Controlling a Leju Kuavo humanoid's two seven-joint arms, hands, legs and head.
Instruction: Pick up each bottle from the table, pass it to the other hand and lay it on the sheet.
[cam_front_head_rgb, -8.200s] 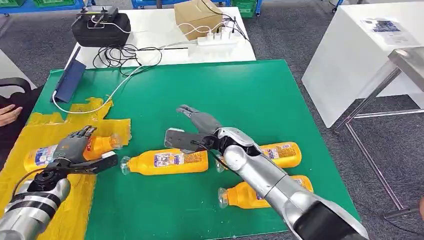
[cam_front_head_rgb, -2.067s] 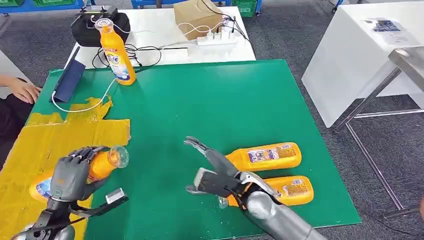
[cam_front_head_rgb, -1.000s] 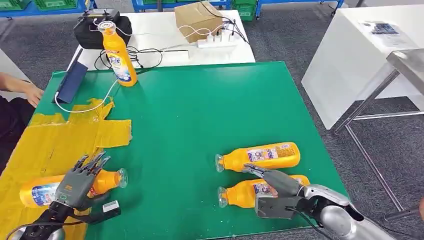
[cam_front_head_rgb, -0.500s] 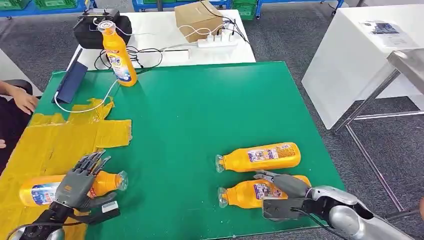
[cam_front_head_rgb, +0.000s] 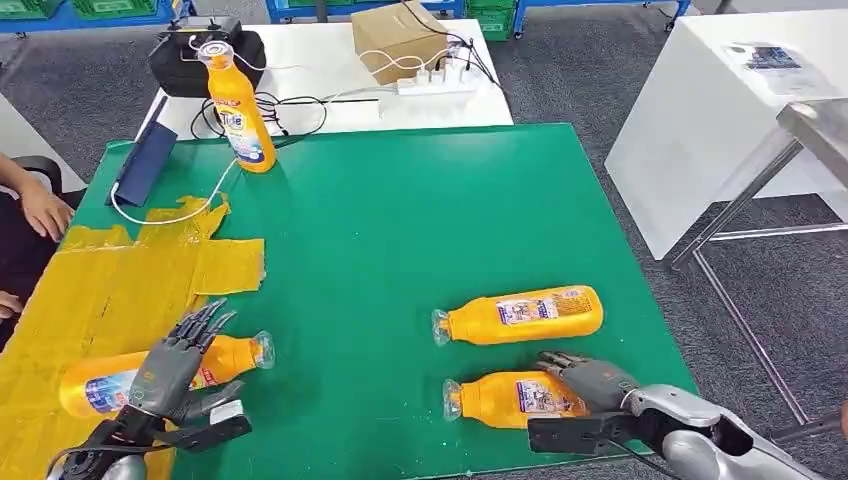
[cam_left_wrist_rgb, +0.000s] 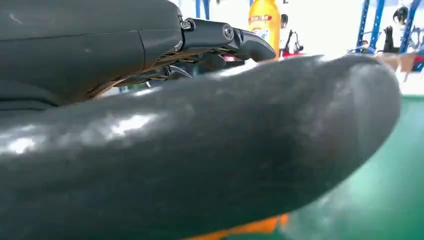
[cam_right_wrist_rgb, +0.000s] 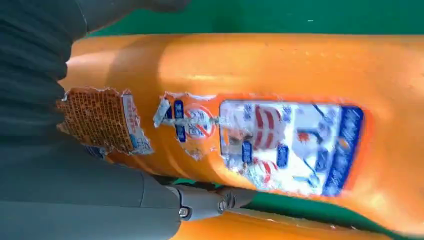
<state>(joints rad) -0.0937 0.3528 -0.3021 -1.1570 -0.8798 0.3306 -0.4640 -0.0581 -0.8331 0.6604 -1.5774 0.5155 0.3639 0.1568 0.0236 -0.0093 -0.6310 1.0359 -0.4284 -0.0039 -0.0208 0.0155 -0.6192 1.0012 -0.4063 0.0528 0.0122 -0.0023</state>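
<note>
From the head view, the left robot hand (cam_front_head_rgb: 175, 368) is hovering with its fingers spread and straight, released, over an orange plastic bottle (cam_front_head_rgb: 120, 375) that is lying on its side on the crumpled yellow sheet (cam_front_head_rgb: 120, 280), neck pointing toward the green bench (cam_front_head_rgb: 400, 220). The right robot hand (cam_front_head_rgb: 590, 385) is lying against the base end of a second orange plastic bottle (cam_front_head_rgb: 510, 398), which is resting on its side on the green bench surface; its fingers are curling over the bottle's far side, while its thumb is sitting below the bottle. Whether it is truly grasping is not clear from here. Just beyond that right robot hand, a third orange plastic bottle (cam_front_head_rgb: 520, 315) is lying on its side, apart from the hand. Far ahead of the left robot hand, an upright orange bottle with a blue label (cam_front_head_rgb: 238, 110) is standing at the bench's far edge, near a dark blue tablet-like slab (cam_front_head_rgb: 140, 165) and a white cable (cam_front_head_rgb: 190, 205). A person's hand (cam_front_head_rgb: 45, 215) is resting beside the yellow sheet.

In the left wrist view, the left robot hand's thick grey thumb (cam_left_wrist_rgb: 200, 150) is crossing the frame, with dark fingers (cam_left_wrist_rgb: 220, 40) extended above it and a sliver of orange beneath.

In the right wrist view, the right robot hand (cam_right_wrist_rgb: 75, 150) is pressing against the second orange bottle's (cam_right_wrist_rgb: 280, 75) labelled side, with its thumb at the top of the view and its fingers at the bottom, grasping it.
</note>
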